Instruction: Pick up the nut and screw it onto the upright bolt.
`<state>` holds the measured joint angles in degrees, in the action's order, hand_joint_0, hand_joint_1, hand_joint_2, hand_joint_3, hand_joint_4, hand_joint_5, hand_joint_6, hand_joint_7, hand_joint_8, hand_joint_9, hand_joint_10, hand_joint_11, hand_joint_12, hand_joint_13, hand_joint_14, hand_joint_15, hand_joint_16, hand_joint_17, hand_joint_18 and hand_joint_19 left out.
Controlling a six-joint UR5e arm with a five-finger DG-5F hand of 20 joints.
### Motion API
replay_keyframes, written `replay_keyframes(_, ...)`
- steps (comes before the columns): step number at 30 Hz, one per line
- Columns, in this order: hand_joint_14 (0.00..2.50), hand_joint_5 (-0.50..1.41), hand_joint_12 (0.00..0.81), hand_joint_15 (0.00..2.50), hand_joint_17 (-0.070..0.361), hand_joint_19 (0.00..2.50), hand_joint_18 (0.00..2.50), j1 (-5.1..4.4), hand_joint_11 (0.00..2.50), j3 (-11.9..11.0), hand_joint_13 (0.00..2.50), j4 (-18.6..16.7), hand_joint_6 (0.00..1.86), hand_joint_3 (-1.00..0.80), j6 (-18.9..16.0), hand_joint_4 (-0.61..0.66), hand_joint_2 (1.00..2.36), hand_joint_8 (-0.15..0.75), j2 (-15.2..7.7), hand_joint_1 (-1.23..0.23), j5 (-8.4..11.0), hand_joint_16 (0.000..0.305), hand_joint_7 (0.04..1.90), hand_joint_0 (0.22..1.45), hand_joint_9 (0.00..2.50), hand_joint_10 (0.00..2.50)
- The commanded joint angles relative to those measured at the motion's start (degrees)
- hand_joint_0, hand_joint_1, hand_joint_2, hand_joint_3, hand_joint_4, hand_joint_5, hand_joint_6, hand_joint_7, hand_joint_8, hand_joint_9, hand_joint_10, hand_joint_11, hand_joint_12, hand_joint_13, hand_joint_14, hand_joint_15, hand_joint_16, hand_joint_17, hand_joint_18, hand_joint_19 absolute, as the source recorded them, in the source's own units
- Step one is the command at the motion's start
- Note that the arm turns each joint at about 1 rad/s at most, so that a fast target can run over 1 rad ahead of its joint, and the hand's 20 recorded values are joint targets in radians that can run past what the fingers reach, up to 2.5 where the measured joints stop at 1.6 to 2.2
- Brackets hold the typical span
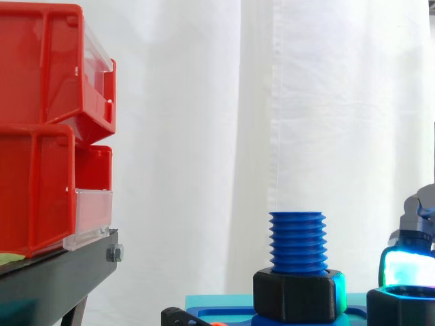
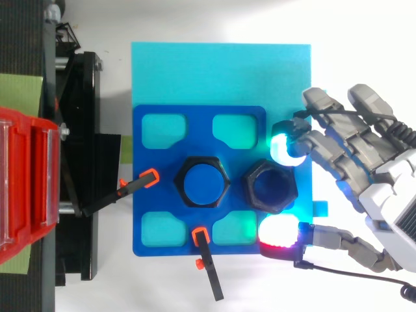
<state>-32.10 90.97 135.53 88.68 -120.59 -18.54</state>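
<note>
A blue threaded bolt (image 1: 297, 241) stands upright in the middle of the dark blue plate (image 2: 156, 214), with a black nut (image 2: 188, 170) seated round its base. To its right, a second black nut (image 2: 270, 186) lies loose on the plate's right edge. My hand (image 2: 383, 188) reaches in from the right and straddles this nut. One fingertip (image 2: 283, 148) glows cyan just behind it and the thumb pad (image 2: 278, 232) glows white and red just in front. In the side view the glowing pad (image 1: 406, 266) sits mostly above the rim of the loose nut (image 1: 402, 309). I see no firm grip.
The blue plate lies on a cyan board (image 2: 221, 71). Two black clamps with orange tips (image 2: 148, 178) (image 2: 199, 234) hold the plate at its left and front. Red bins (image 1: 47, 129) on a black stand (image 1: 61, 272) rise at the left.
</note>
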Motion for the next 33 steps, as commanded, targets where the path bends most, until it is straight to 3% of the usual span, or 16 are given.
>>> replay_keyframes(1, 0.00, -0.19, 0.274, 0.00, 0.071, 0.03, 0.40, 0.02, 0.00, 0.00, 0.55, 0.00, 0.64, -0.50, 0.00, 0.18, 1.00, 0.229, 0.00, -0.66, -0.09, 0.031, 1.08, 0.51, 0.38, 0.00)
replay_keyframes(22, 0.00, -0.21, 0.248, 0.00, 0.060, 0.08, 0.46, 0.20, 0.00, 0.00, 0.62, 0.35, 0.81, -0.49, 0.00, 0.15, 1.00, 0.226, 0.09, -0.61, -2.20, 0.027, 0.93, 0.59, 0.46, 0.00)
replay_keyframes(33, 0.00, -0.21, 0.243, 0.00, 0.060, 0.10, 0.49, 0.37, 0.00, -0.88, 0.64, 2.29, 0.82, -0.48, -0.44, 0.15, 1.00, 0.229, 0.18, -0.60, -4.66, 0.027, 0.94, 0.59, 0.49, 0.00)
